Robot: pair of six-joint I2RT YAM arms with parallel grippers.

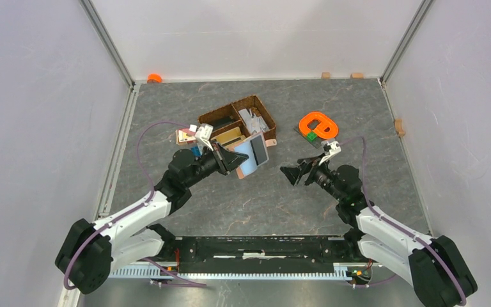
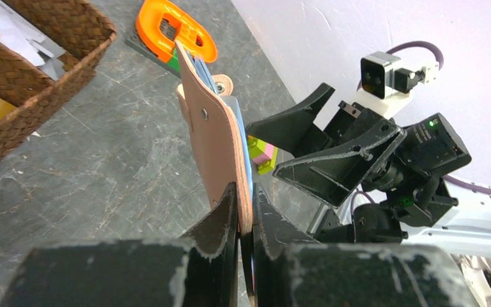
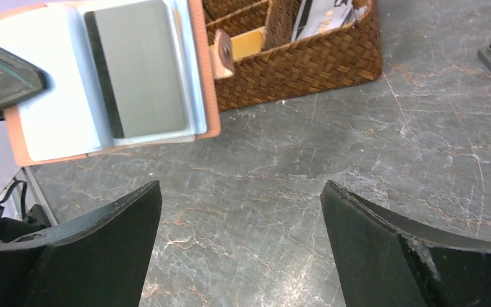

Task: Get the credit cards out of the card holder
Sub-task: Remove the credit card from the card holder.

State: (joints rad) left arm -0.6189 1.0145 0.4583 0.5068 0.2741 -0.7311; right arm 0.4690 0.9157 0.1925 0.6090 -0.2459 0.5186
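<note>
One card holder (image 1: 254,157), open, credit cards (image 3: 144,67) inside, clamped by left gripper (image 1: 236,160) mid-frame; right gripper (image 1: 292,174) gapes empty, lower right.

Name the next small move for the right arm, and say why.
Probably ease the right end effector forward toward the grey card. Its jaws stand wide open and apart from the card holder, which the left end effector clamps by one edge, held open off the table with the card facing it.
</note>
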